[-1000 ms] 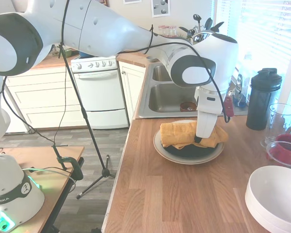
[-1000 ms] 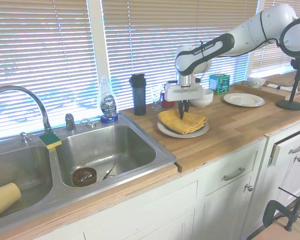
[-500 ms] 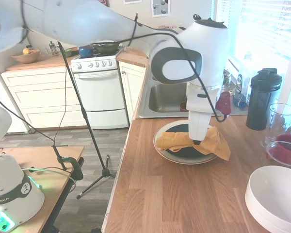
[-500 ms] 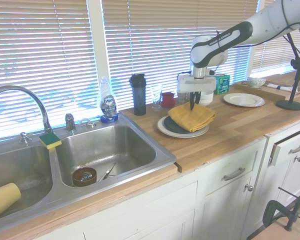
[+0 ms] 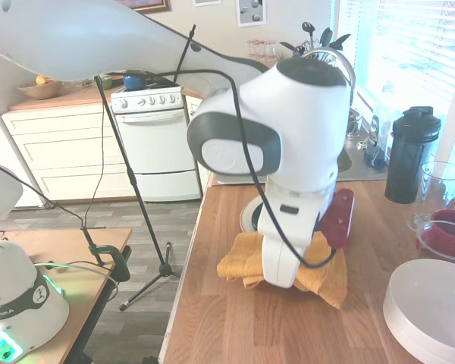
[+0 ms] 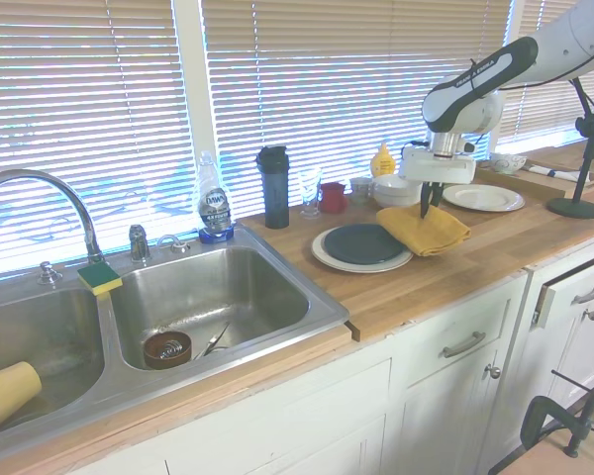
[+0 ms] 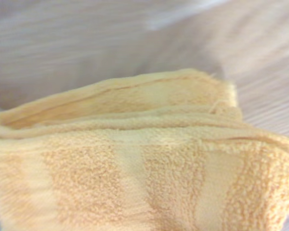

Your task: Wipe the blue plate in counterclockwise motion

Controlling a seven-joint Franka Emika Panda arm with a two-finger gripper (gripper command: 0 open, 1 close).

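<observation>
**Cloth dragged clear of the plate**

Half a second back, my gripper (image 6: 428, 211) held the folded yellow terry cloth (image 6: 423, 229) on the round glossy dark teal-blue plate (image 6: 363, 243); now I pinch it beside that bared plate, wiping interrupted.

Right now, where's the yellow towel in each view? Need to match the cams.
First exterior view: yellow towel lies low in the centre on the wooden counter, partly hidden behind the gripper.
Second exterior view: towel right of centre, under the gripper, just right of the blue plate.
Wrist view: towel fills most of the picture.
Shared landmark: black shaker bottle by the window.
</observation>
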